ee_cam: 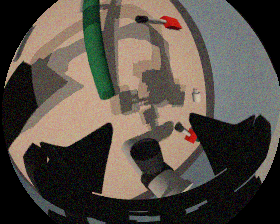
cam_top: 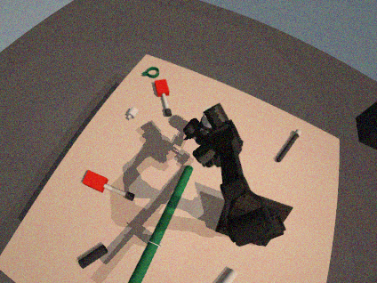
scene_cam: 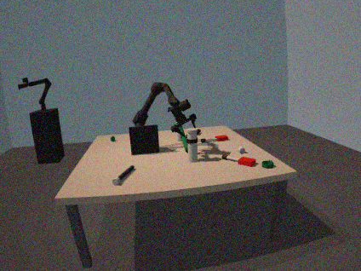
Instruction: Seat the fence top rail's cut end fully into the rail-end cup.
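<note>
The green top rail runs from the front edge of the table up toward the arm. Its cut end shows bare, just beside the wrist. The white big post stands upright with a dark brace band near its top. In the wrist view the white post with its dark band shows between the fingers. I cannot make out the rail-end cup. My gripper is open, above the post, with nothing between its fingers and not touching the rail.
Two red-handled tools, a green ring, a small white cylinder, a black cylinder and a dark rod lie on the table. The arm's black base stands on the table. A second arm on a pedestal stands off the table.
</note>
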You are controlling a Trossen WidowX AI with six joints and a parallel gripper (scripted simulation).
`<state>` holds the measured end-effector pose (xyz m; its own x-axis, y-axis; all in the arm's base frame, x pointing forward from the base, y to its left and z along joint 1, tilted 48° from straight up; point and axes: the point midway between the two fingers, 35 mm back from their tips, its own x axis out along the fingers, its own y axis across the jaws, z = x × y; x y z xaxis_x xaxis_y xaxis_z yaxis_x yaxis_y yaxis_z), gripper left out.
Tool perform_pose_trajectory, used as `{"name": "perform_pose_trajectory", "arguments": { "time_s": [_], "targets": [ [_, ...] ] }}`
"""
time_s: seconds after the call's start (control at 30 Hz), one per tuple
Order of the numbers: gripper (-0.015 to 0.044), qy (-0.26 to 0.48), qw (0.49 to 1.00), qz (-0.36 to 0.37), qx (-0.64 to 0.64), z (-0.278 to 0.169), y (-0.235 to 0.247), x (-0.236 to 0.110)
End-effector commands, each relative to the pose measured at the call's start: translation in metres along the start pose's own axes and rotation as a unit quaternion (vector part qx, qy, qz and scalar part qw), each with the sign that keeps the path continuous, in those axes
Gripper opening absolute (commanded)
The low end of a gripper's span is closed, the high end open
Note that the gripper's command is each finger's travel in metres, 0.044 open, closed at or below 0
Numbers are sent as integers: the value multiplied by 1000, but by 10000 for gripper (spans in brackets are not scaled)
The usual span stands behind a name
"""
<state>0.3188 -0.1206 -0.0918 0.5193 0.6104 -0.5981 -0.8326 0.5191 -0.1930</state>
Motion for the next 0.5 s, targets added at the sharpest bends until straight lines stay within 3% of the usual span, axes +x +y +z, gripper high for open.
{"name": "perform_pose_trajectory", "arguments": {
  "time_s": [0.0, 0.17, 0.4, 0.47],
  "targets": [
    [440, 4, 992, -5, 123, 23, -10, -17],
    [440, 8, 934, -7, 356, 60, -14, -44],
    [440, 8, 768, -14, 640, 111, -9, -80],
    [440, 7, 747, -15, 664, 115, -8, -84]
  ]
}}
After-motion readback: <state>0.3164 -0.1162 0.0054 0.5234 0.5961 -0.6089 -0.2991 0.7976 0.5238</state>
